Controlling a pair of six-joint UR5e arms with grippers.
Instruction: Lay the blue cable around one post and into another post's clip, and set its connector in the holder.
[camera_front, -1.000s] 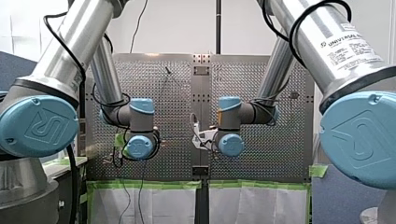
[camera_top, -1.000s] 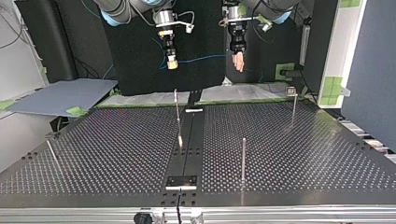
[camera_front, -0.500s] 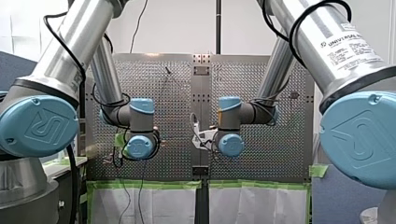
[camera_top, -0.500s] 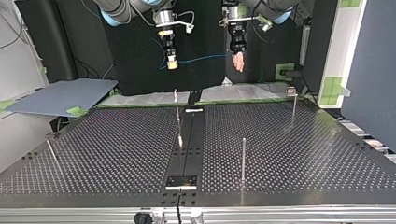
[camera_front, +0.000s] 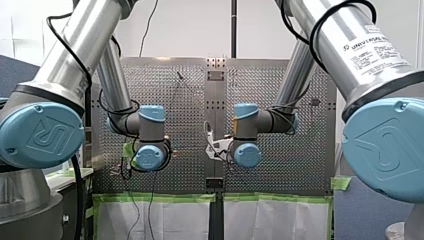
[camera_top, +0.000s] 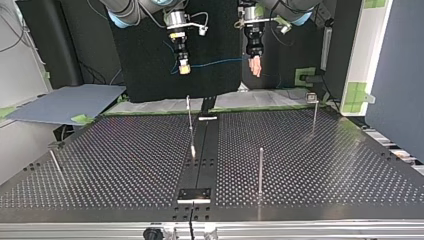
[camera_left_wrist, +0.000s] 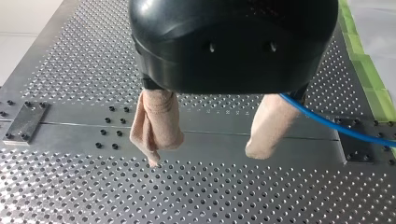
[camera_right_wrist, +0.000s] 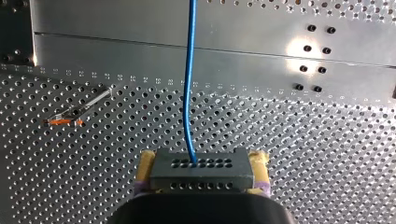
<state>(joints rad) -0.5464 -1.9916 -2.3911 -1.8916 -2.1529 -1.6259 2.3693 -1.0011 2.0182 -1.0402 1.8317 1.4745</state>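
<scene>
Clamped on connector (camera_right_wrist: 201, 173) with right gripper (camera_right_wrist: 203, 161), yellow pads (camera_right_wrist: 147, 161) either side; blue cable (camera_right_wrist: 188, 84) leading straight ahead. Spread apart at left gripper (camera_left_wrist: 204, 156), nothing between fingers (camera_left_wrist: 156, 126), cable only passing behind one finger. Could slide off there if unheld, sag, then miss post (camera_top: 260, 170).

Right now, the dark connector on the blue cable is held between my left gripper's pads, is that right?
Not quite: the dark connector on the blue cable is held between my right gripper's pads, as the right wrist view shows. My left gripper is open.
</scene>
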